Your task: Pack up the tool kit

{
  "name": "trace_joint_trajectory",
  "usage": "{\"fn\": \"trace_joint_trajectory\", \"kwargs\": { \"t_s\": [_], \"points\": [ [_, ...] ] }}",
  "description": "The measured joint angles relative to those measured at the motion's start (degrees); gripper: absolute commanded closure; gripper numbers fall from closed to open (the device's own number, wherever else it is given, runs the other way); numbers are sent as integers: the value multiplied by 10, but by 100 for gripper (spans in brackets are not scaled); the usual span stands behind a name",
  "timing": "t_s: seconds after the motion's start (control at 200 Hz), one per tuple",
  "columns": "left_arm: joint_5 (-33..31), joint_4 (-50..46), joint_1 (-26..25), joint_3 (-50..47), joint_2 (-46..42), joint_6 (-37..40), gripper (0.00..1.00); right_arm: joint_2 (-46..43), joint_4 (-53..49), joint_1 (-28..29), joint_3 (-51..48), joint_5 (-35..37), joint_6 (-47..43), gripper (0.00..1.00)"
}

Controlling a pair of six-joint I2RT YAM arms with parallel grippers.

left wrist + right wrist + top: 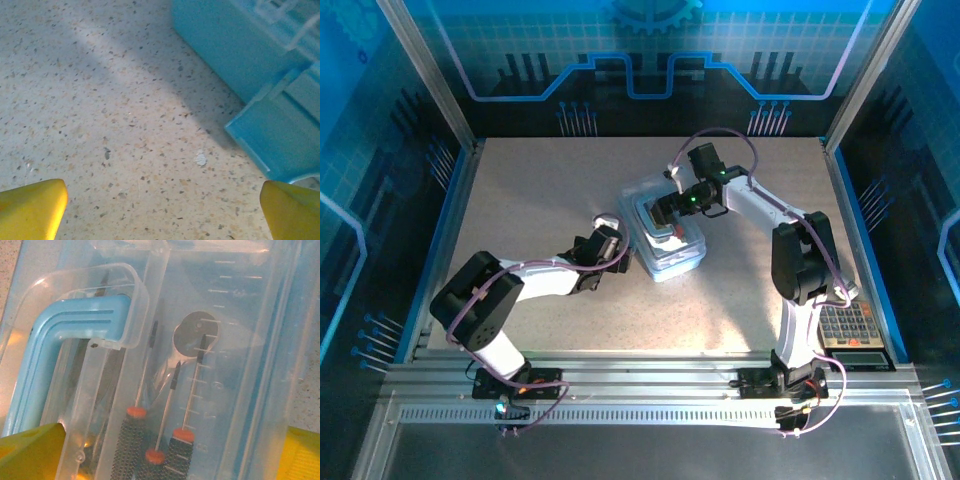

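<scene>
From above, you see the translucent light-blue tool case (672,262) lying near the middle of the speckled tabletop (520,190). Your right pincer (167,452) hovers directly over the case, its yellow fingertips spread wide to either side and holding nothing. Below it is the clear lid (240,340) with its curved blue handle (60,335). Through the lid you can make out three slim screwdrivers (131,440) with black knurled grips and red collars, side by side inside the case. The dark shapes (100,385) under the handle are blurred; they may be more tools. Your left pincer (165,202) sits low over bare tabletop just left of the case, spread wide and empty. A calculator (847,325) rests at the tabletop's right edge.
</scene>
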Motion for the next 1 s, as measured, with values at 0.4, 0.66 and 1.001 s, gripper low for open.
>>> {"fn": "trace_joint_trajectory", "kwargs": {
  "t_s": [0.4, 0.66, 1.001],
  "points": [
    [86, 60, 0, -49, 0, 36, 1, 0, 4, -2, -3, -4, 0, 0],
    [85, 116, 0, -46, 48, 49, 1, 0, 4, -2, -3, -5, 0, 0],
    [71, 136, -2, -32, 70, 51, 1, -1, 4, -2, -3, -7, 0, 0]
  ]
}}
